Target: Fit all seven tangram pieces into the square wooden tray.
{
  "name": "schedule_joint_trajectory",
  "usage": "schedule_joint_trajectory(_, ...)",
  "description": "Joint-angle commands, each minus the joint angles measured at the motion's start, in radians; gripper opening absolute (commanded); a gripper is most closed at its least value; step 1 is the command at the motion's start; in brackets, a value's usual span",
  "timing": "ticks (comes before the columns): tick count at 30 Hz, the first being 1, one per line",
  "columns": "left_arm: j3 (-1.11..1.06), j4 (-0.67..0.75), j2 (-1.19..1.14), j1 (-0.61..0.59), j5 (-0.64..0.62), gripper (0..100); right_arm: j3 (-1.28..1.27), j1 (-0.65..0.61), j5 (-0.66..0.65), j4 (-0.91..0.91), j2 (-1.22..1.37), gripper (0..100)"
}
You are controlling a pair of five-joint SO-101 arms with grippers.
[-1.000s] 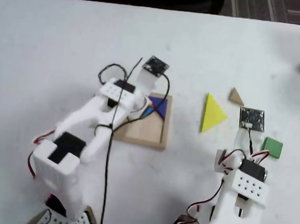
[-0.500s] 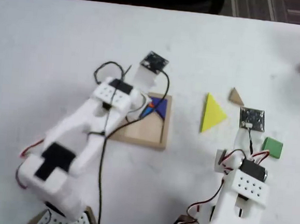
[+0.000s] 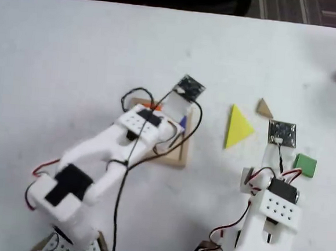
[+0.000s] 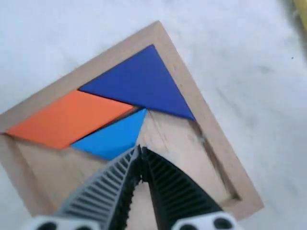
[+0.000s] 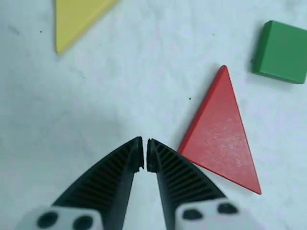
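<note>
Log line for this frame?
left gripper shut over tray; in tray dark blue triangle, orange parallelogram, light blue triangle; right gripper shut near red triangle

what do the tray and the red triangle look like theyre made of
The wooden tray: pale, bare-looking wood, matte; faint grain lines show on its floor and rim. The red triangle: painted wood or plastic, hard to tell which; even colour, a faintly speckled matte face, crisp edges.

Bright, even light washes the white table nearly featureless in the high view. Shadows beneath the left arm and the right arm are faint and soft-edged. The frame's top edge lies dark.
</note>
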State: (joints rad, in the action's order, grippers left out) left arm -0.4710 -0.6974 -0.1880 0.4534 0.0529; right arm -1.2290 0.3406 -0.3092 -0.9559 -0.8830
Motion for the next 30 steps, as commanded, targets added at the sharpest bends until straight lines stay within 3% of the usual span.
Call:
schedule_joint_trajectory(1, 0.126, -0.021, -0.056, 0.013, -0.023, 2, 0.009, -0.010, -0.005, 0.019, -0.022, 2.1)
schedule_joint_trajectory(10, 0.181, -0.038, -0.093, -0.044, -0.023, 2, 0.008, -0.012, -0.043, 0.019, -0.022, 2.1)
schedule_joint_trajectory(21, 0.173, -0.048, -0.082, -0.015, -0.023, 2, 0.008, -0.013, -0.044, 0.019, -0.022, 2.1)
schedule_joint_trajectory(30, 0.170, -0.203, 0.067, 0.012, -0.018, 2, 0.008, -0.013, -0.044, 0.019, -0.022, 2.1)
